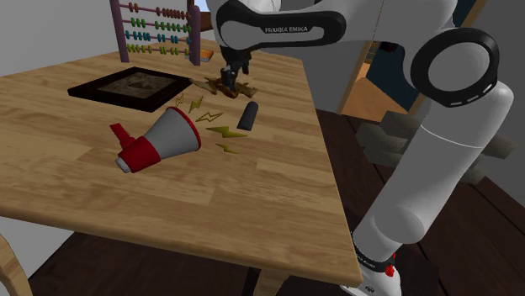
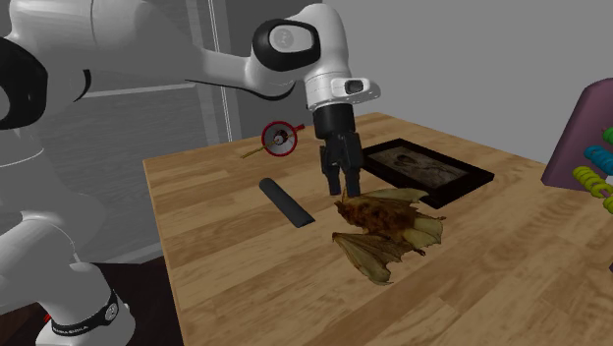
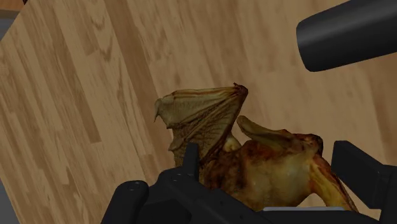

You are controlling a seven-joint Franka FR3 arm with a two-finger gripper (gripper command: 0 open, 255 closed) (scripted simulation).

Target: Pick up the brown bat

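Fingers [image 3: 191, 160] of my hand [image 3: 268, 158] come closest, spread apart with nothing clenched, and the brown bat [image 2: 385, 228] has its furry body lying below them on the table [image 1: 76, 193].

Now a sweep across the shoulder view from its left, clocking off the bat. A dark framed picture [image 1: 126, 87] lies at nine o'clock. A red-and-white megaphone [image 1: 164, 139] is on its side at roughly eight, well apart. Then comes the bat itself, directly under my hand at the table's far side. Last is a black cylinder [image 1: 247, 116] at five o'clock, near but not touching.

By my reckoning the reach isn't finished and this is not yet the grasp step. I'm over the body, still high enough that the tips sit above the fur, one ribbed wing fanned out past one finger.

The next move calls for coming down to the bat, then a squeeze on the plump body rather than the thin wing membrane, kept square so it doesn't squirt sideways. After that it's a straight lift off the wood, steering away from that cylinder.
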